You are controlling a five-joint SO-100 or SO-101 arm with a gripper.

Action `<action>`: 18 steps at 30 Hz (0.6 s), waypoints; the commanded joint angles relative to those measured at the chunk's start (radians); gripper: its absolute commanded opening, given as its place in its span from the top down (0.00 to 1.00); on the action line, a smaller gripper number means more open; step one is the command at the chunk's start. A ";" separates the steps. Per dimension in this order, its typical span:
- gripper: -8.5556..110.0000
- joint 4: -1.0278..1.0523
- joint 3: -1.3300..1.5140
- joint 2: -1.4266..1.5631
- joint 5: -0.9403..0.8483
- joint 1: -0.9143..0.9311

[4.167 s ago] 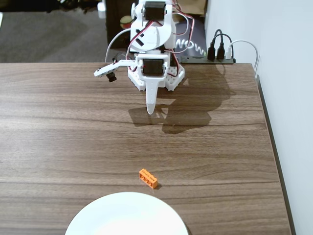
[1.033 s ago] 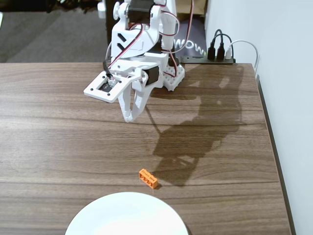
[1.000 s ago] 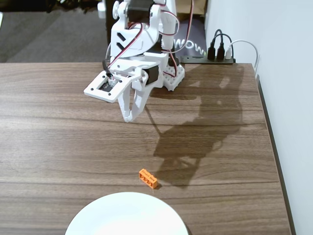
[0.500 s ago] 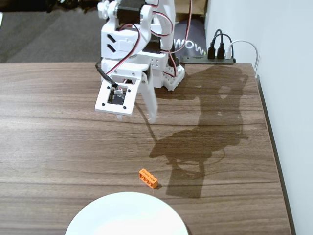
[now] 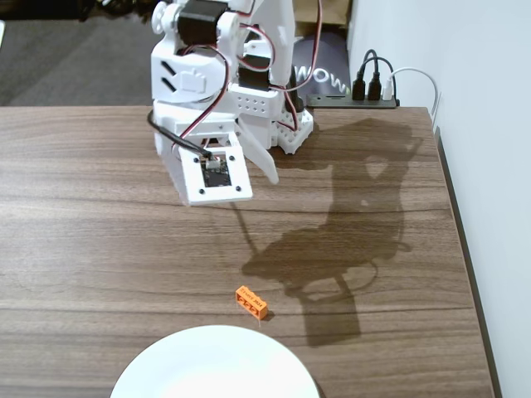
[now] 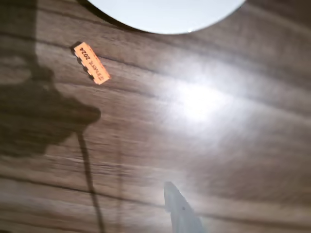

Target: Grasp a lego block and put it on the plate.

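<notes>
Lego block [image 5: 251, 302] sits on the table [image 5: 83, 249] just beside the plate [image 5: 216, 365]; gripper [image 5: 261, 170] hangs well apart, can't tell its opening.

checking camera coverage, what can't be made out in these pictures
- Plate: cut off by the bottom edge in the fixed view, by the top edge in the wrist view.
- Hand: only one blurred fingertip in the wrist view; it shows in the fixed view.
- Lego block: printing blurred.

Wooden table [image 5: 99, 249], orange lego block [image 5: 251, 303], white plate [image 5: 216, 365]
</notes>
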 commanded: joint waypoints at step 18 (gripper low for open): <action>0.40 -0.028 -0.239 -0.330 -0.107 -0.044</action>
